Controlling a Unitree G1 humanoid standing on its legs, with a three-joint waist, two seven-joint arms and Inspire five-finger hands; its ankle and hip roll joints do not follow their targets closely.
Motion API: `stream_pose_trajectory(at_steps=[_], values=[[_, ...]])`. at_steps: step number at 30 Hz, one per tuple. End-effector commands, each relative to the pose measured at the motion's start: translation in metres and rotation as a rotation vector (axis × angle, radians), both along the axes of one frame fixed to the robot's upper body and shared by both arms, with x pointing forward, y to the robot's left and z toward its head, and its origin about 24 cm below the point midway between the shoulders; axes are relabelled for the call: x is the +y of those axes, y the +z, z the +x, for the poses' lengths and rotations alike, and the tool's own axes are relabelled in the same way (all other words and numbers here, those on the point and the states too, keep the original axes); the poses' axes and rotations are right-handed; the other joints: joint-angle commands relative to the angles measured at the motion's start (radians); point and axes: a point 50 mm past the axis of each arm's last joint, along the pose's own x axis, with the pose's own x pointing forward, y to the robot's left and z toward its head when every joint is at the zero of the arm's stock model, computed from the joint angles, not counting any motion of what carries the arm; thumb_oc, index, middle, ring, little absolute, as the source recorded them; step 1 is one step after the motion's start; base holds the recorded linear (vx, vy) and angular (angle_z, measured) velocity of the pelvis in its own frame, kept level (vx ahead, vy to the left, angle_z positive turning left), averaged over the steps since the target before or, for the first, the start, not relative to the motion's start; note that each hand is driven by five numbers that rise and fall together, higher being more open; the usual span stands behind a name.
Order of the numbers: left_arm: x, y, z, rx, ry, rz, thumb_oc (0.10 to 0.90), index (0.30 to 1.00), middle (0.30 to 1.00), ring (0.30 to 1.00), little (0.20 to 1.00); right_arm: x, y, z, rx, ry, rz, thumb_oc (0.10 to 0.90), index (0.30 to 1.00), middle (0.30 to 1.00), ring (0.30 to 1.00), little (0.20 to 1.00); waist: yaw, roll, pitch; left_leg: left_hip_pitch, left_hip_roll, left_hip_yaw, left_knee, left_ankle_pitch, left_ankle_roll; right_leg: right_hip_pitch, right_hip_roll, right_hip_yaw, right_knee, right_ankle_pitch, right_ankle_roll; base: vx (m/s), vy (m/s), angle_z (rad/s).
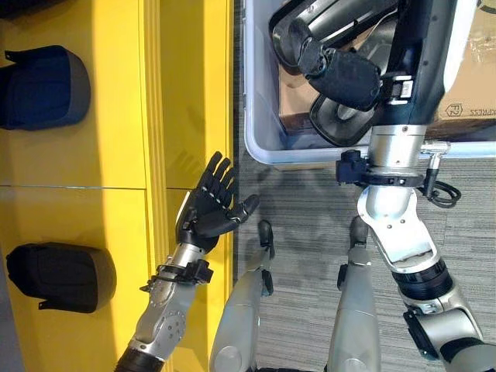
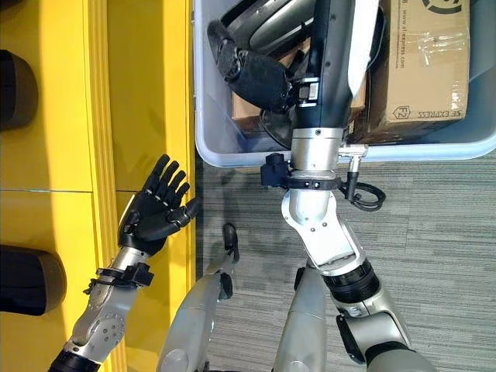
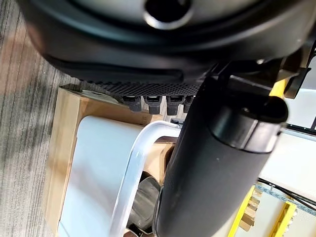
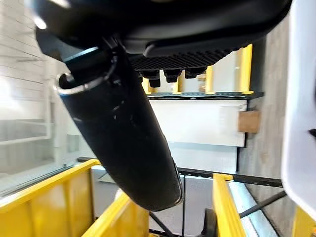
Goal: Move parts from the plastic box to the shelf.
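- My left hand [image 1: 208,203] is raised over the front edge of the yellow shelf [image 1: 116,139]. Its fingers are spread straight, the palm is bare, and it grips nothing.
- My right hand [image 2: 314,101] reaches over the near rim of the plastic box [image 1: 262,143]. Its fingers are spread open, and they grip nothing.
- The parts are in the box. A long silver-and-black part [image 1: 333,22] lies slantwise, its long axis running from the far right down toward my left. It ends in a dark rounded end [image 1: 350,77] just beside my right wrist.
- A cardboard box [image 2: 422,62] fills the box's right side, which leaves little room there.
- On the shelf, a dark blue part [image 1: 43,85] and a black part [image 1: 62,275] sit well apart, with bare yellow board between them.
- A strip of grey carpet [image 1: 310,209] separates the shelf edge from the box's left wall.
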Motion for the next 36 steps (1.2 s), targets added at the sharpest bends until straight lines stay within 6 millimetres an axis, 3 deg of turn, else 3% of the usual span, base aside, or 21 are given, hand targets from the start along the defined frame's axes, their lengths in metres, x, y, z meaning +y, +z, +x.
stream_pose_trajectory(at_steps=[1,8,11,18,25,29,33,36], values=[[-0.007,0.045,-0.017,-0.258,-0.062,-0.087,0.9,1.0,1.0,1.0,1.0,0.011,0.042,-0.04,-0.279,0.137,-0.012,0.9,1.0,1.0,1.0,1.0,-0.011,0.13,-0.005,-0.019,-0.031,-0.025,0.091,-0.155,0.019,0.045,0.042,-0.063,-0.02,-0.112,-0.08,-0.01,-0.033,0.01],[-0.006,0.044,-0.018,-0.245,-0.072,-0.079,0.9,1.0,1.0,1.0,1.0,0.014,0.044,-0.042,-0.32,0.069,-0.095,0.9,1.0,1.0,1.0,1.0,-0.006,0.118,-0.005,0.009,-0.024,-0.024,0.091,-0.16,0.019,0.076,0.035,-0.077,-0.02,-0.114,-0.077,0.0,-0.004,0.0],[-0.005,0.044,-0.018,-0.247,-0.076,-0.078,0.9,1.0,1.0,1.0,1.0,0.009,0.046,-0.043,-0.367,-0.052,-0.086,0.9,1.0,1.0,1.0,1.0,-0.007,0.11,-0.005,0.028,-0.019,-0.023,0.083,-0.162,0.021,0.093,0.033,-0.082,-0.026,-0.112,-0.074,0.0,0.0,0.0],[-0.001,0.044,-0.021,-0.231,-0.082,-0.071,0.9,1.0,1.0,1.0,1.0,-0.022,0.059,-0.037,-0.373,-0.273,-0.043,0.9,1.0,1.0,1.0,1.0,-0.011,0.094,-0.005,0.053,-0.011,-0.033,0.079,-0.167,0.02,0.122,0.031,-0.091,-0.026,-0.117,-0.072,0.0,-0.013,0.01],[0.006,0.044,-0.024,-0.236,-0.089,-0.048,0.9,1.0,1.0,1.0,1.0,-0.044,0.074,-0.033,-0.371,-0.469,-0.121,0.9,1.0,1.0,1.0,1.0,-0.005,0.077,-0.005,0.068,0.0,-0.047,0.078,-0.169,0.015,0.15,0.026,-0.107,-0.034,-0.118,-0.067,-0.01,-0.059,0.01],[0.01,0.045,-0.026,-0.238,-0.08,-0.049,0.9,1.0,1.0,1.0,1.0,-0.06,0.069,-0.023,-0.207,-0.343,-0.006,0.9,1.0,1.0,1.0,1.0,-0.014,0.068,-0.005,0.074,0.005,-0.044,0.081,-0.17,0.013,0.155,0.028,-0.108,-0.033,-0.121,-0.069,0.0,-0.036,0.01],[0.007,0.046,-0.026,-0.247,-0.074,-0.055,0.9,1.0,1.0,1.0,1.0,-0.054,0.06,-0.022,-0.162,-0.242,0.015,0.9,1.0,1.0,1.0,1.0,-0.024,0.071,-0.005,0.07,0.004,-0.038,0.078,-0.169,0.013,0.145,0.034,-0.1,-0.03,-0.123,-0.072,0.0,0.01,-0.01],[0.002,0.047,-0.024,-0.255,-0.063,-0.068,0.9,1.0,1.0,1.0,1.0,-0.038,0.046,-0.02,-0.105,-0.148,-0.004,0.9,1.0,1.0,1.0,1.0,-0.035,0.08,-0.005,0.065,0.001,-0.028,0.075,-0.167,0.016,0.129,0.042,-0.088,-0.029,-0.124,-0.078,-0.02,0.059,-0.11]])
